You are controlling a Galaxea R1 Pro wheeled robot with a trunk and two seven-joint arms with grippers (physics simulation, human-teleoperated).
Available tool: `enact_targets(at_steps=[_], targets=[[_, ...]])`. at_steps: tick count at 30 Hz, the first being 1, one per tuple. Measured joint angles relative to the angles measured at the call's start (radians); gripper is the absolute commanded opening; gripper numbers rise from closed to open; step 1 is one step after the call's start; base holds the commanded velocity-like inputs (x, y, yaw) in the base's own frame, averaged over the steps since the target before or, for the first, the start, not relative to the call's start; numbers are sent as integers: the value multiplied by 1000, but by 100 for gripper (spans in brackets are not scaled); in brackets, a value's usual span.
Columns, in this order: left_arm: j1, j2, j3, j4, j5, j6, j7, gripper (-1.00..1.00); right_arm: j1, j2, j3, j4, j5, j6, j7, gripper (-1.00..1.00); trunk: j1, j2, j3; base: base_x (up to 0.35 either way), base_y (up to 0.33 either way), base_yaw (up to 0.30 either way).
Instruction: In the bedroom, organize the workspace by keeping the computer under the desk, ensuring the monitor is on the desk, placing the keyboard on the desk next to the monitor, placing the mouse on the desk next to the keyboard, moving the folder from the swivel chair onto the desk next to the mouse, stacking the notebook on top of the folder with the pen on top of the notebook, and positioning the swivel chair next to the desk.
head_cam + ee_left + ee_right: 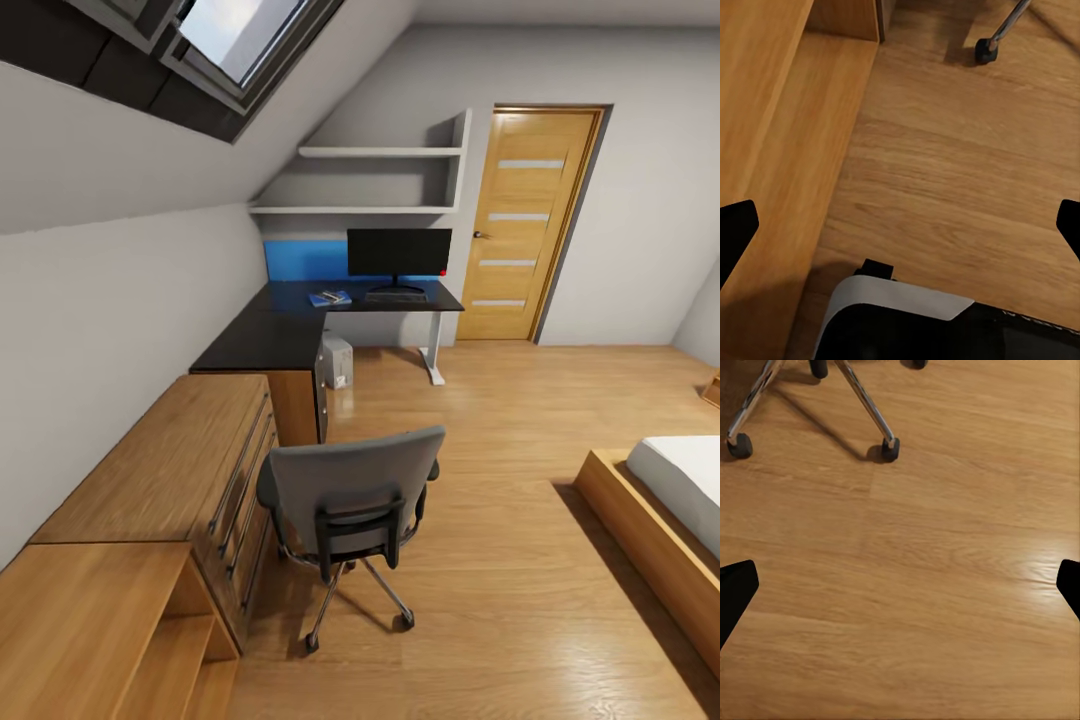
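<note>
head view: swivel chair [350, 505] beside oak drawers [160, 470]; both jaws released.

Grey swivel chair [350, 500] stands apart from black desk [300, 325] bearing monitor [399, 252].

Grey upholstery covers the swivel chair [352, 490], with black frame and chrome legs on black castors. The desk [275, 335] top is black, its metal leg white. A black monitor [399, 252] carries a red dot at a lower corner. The folder [330, 298] is bright blue. The computer [337, 361] is pale grey-white. Below each black-fingered tool [900, 589], the floor [945, 585] shows light oak planks.
</note>
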Motion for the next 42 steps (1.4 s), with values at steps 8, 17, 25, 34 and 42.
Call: enact_targets(at_steps=[8, 17, 25, 34, 42], targets=[[0, 0, 0, 0, 0, 0, 0, 100, 0, 2, -2, -1, -2, 0, -1, 100, 31, -56, -25, 0, 0, 0], [0, 0, 0, 0, 1, 0, 0, 100, 0, 2, -3, -1, -2, 0, -1, 100, 65, -119, -53, 0, 0, 0], [0, 0, 0, 1, 1, 0, 0, 100, 0, 2, -2, 1, 1, 2, 2, 100, 96, -175, -78, 0, 0, 0], [0, 0, 0, 0, 1, 1, 0, 100, 0, 3, -2, 1, 2, 1, 1, 100, 130, -238, -107, 0, 0, 53], [0, 0, 0, 0, 1, 1, 0, 100, 0, 3, -2, 1, 2, 1, 0, 100, 161, -294, -132, 0, 0, 135]])
